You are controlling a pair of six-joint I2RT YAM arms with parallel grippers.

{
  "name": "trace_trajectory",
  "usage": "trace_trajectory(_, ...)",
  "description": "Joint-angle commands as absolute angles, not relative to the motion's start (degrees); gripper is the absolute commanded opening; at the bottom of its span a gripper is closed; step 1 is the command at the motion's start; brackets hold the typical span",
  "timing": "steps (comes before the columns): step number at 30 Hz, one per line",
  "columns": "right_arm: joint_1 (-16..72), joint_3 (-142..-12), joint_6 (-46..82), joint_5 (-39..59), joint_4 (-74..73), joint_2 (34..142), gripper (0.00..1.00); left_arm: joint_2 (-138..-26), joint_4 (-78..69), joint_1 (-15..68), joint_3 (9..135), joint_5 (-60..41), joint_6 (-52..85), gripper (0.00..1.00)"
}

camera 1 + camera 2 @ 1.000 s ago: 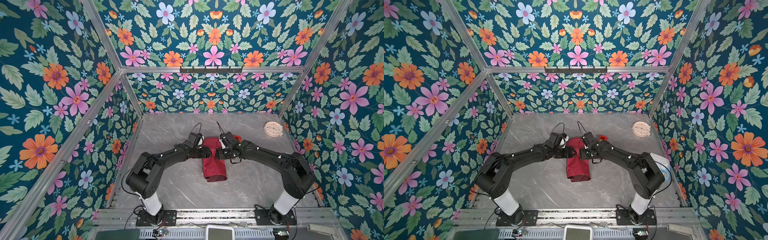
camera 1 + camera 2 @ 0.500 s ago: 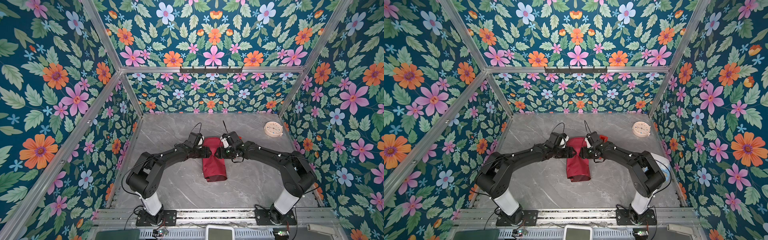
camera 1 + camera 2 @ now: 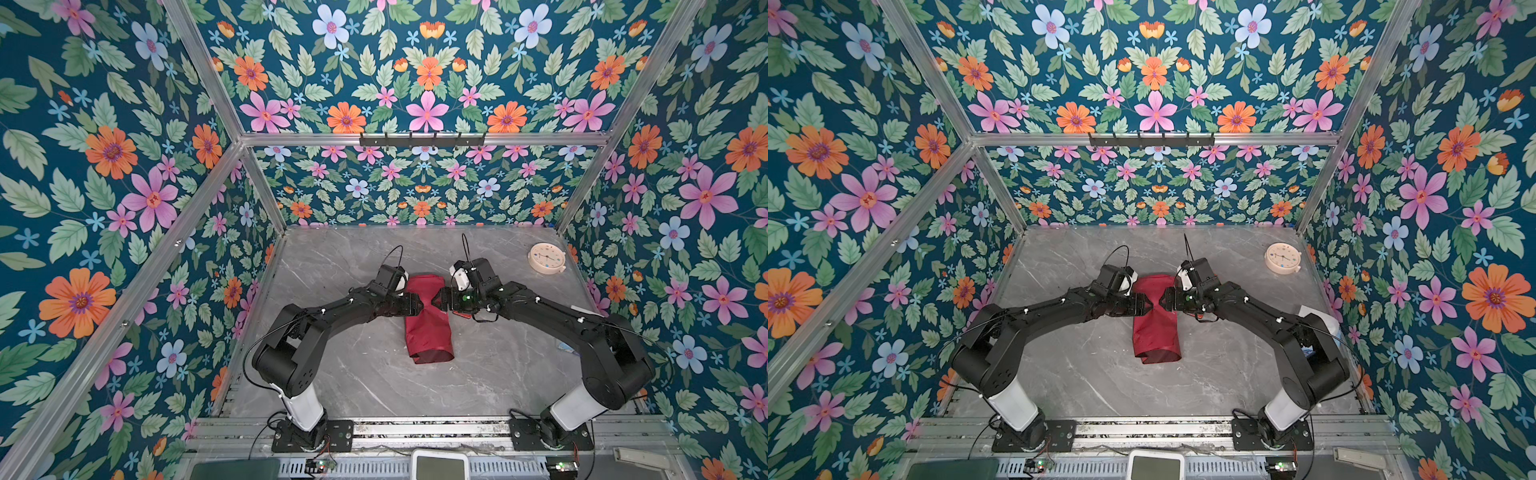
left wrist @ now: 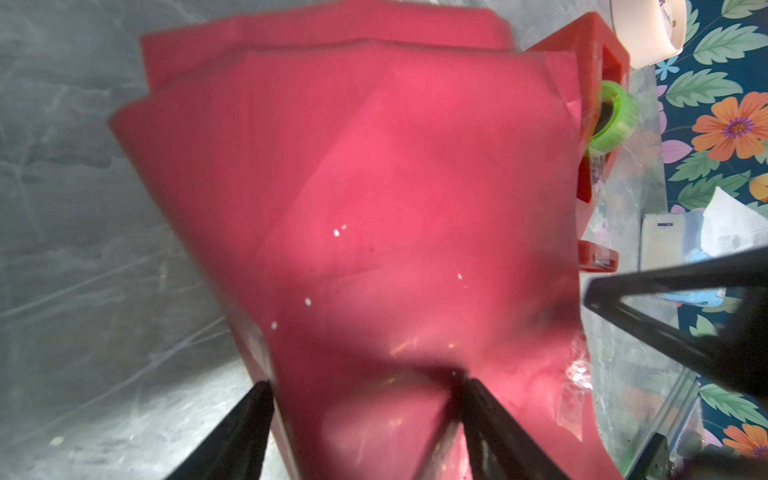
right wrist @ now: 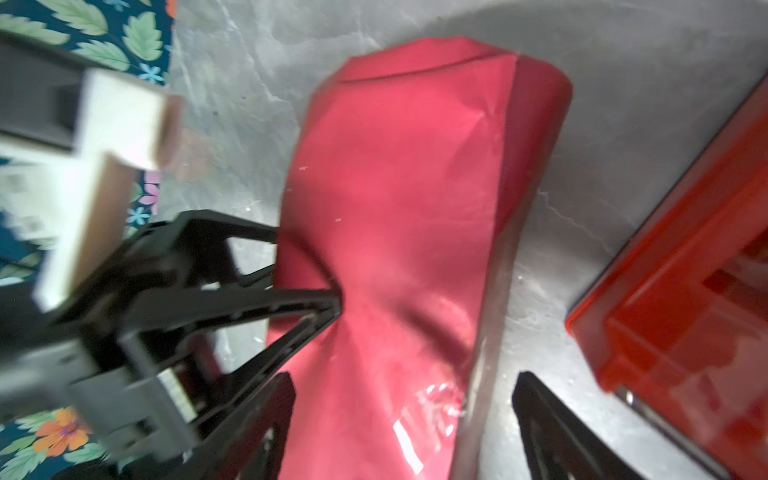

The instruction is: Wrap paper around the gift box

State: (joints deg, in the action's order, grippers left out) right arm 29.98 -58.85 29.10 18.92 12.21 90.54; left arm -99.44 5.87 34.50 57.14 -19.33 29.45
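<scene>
The paper (image 3: 428,328) (image 3: 1156,332) lies mid-table as a long maroon-red bundle, and the gift box is hidden inside it. My left gripper (image 3: 417,305) (image 3: 1147,307) reaches in from the left and is part open on the paper (image 4: 395,187). One of its fingertips (image 5: 334,303) dents the top and the other sits at the bundle's edge. The left wrist view shows that gripper (image 4: 363,386) with paper filling the gap. My right gripper (image 3: 441,301) (image 5: 405,392) comes in from the right and is open. It straddles the paper (image 5: 399,208), with bare table beside one finger.
A red tape dispenser (image 5: 685,311) (image 4: 598,83) with a green core (image 4: 615,116) stands just right of the bundle, under my right arm. A round cream clock (image 3: 546,258) lies at the back right. A white-and-blue packet (image 3: 1316,316) sits by the right wall.
My right gripper's jaws have spread wider beside the paper and its wrist has turned a little. The left arm and the bundle have stayed where they were.
</scene>
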Motion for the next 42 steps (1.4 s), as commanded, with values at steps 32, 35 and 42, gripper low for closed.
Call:
trace_trajectory(32,29.9,-55.2,26.9,17.0,15.6,86.2,0.71,-91.1,8.0,34.5,54.5,-16.0,33.1,0.97)
trace_trajectory(35,29.9,-55.2,29.3,18.9,13.0,88.2,0.72,-88.9,6.1,34.1,51.4,-16.8,35.0,0.95)
trace_trajectory(42,30.0,-56.4,33.0,23.8,6.7,93.2,0.64,-92.5,-0.8,33.9,49.7,-27.5,40.1,0.76)
